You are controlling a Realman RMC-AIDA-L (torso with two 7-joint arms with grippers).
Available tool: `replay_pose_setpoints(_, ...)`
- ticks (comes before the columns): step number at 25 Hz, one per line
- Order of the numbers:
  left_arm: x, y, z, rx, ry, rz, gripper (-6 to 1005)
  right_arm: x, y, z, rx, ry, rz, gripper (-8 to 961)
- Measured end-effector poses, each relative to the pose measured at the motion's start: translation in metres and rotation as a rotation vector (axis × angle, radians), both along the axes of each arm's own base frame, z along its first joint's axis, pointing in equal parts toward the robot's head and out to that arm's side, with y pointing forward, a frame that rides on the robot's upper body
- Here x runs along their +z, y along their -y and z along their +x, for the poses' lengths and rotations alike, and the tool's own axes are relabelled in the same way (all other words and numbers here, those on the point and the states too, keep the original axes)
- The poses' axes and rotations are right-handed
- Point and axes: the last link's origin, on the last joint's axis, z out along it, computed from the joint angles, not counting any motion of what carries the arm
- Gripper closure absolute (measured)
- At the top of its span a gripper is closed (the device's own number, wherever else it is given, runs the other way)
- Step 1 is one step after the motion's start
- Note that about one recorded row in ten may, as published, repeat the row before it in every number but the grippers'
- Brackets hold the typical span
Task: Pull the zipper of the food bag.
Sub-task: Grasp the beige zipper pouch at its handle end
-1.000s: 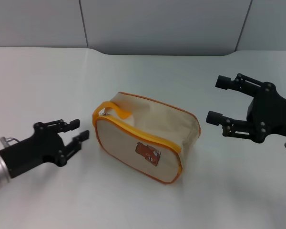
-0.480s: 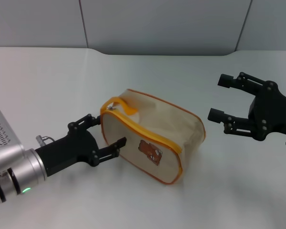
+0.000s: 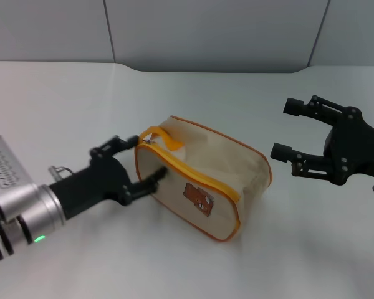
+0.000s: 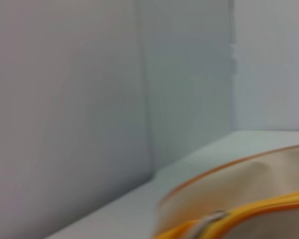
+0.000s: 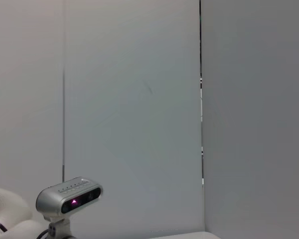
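Head view is showing the food bag lying on the white table, a little right of centre, its bear patch facing the camera and its orange strap handle arching over the left end; the zipper, a small silver tab, is sitting at that same upper left corner, tucked just under the handle; the left gripper is reaching in from the lower left with its jaws spread wide around the bag's left end, one finger lying across the cream front panel and touching it, the other passing behind the corner near the tab, nothing being clamped; left wrist view is catching the tab close up on the orange-trimmed edge, with the cream fabric rising behind it; the right gripper is hovering to the right of the bag, well apart from it, its jaws gaping wide and holding nothing
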Motion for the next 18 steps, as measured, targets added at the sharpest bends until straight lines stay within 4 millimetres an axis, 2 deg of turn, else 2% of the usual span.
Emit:
replay_pose_setpoints(4,-0.011,0.005,0.008,-0.060,-0.029,-0.078,173,0.000,0.001,0.000,0.002,-0.004,-0.002,132)
replay_pose_setpoints(6,-0.015,0.014,0.010,-0.094,-0.026,-0.119,172,0.001,0.002,0.001,-0.004,-0.006,-0.001,132)
replay_pose_setpoints(11,-0.014,0.024,0.010,-0.112,0.008,-0.134,185,0.001,0.003,0.003,-0.008,-0.007,-0.001,133)
replay_pose_setpoints(18,-0.023,0.025,0.011,-0.088,0.011,-0.150,232,0.000,0.004,0.003,-0.008,-0.007,-0.003,133)
